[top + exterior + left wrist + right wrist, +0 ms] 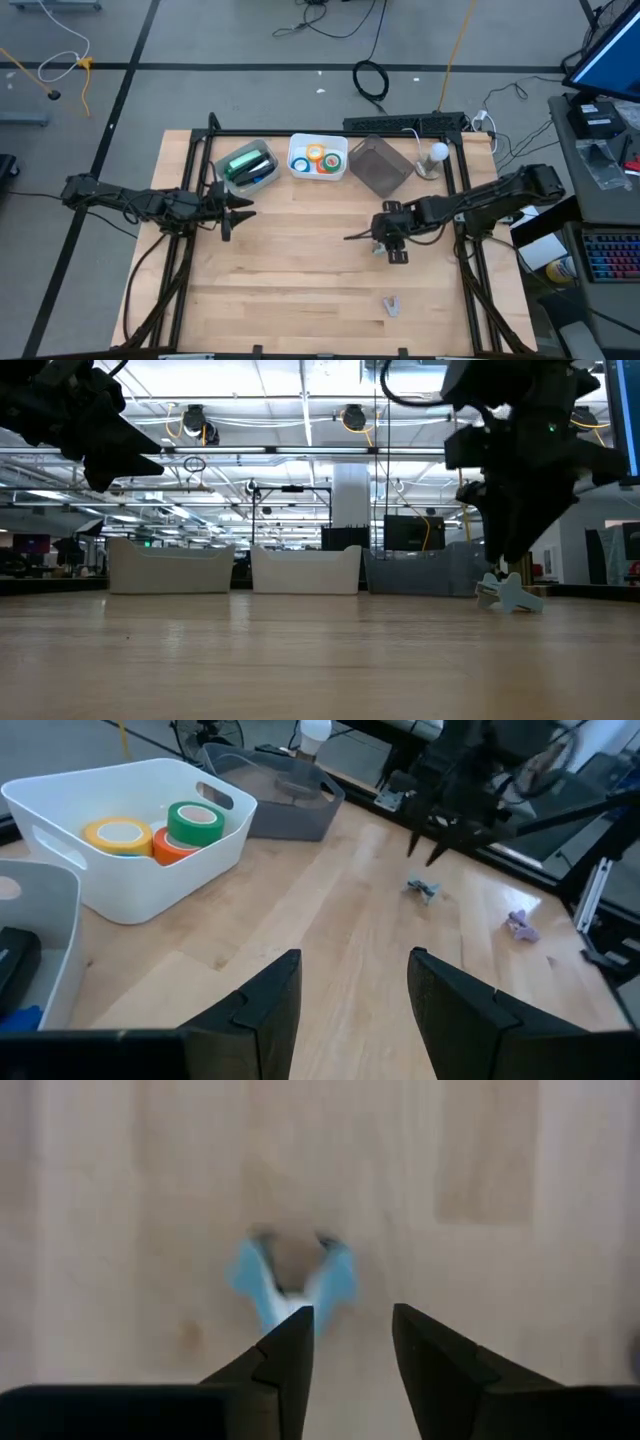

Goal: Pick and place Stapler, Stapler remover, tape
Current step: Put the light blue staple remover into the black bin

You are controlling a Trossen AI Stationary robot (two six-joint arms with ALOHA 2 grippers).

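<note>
the tape rolls (320,158) lie flat in a white bin (299,171) at the table's far edge: yellow (118,834), orange (168,845), green (196,822) resting on the orange, and blue (303,164). the stapler (248,164), green and dark, lies in the grey bin (222,153) just left of the white one. a light blue stapler remover (292,1278) lies on bare wood, right of the table's middle, its prongs spread. a second, pale one (392,305) lies near the front edge.
</note>
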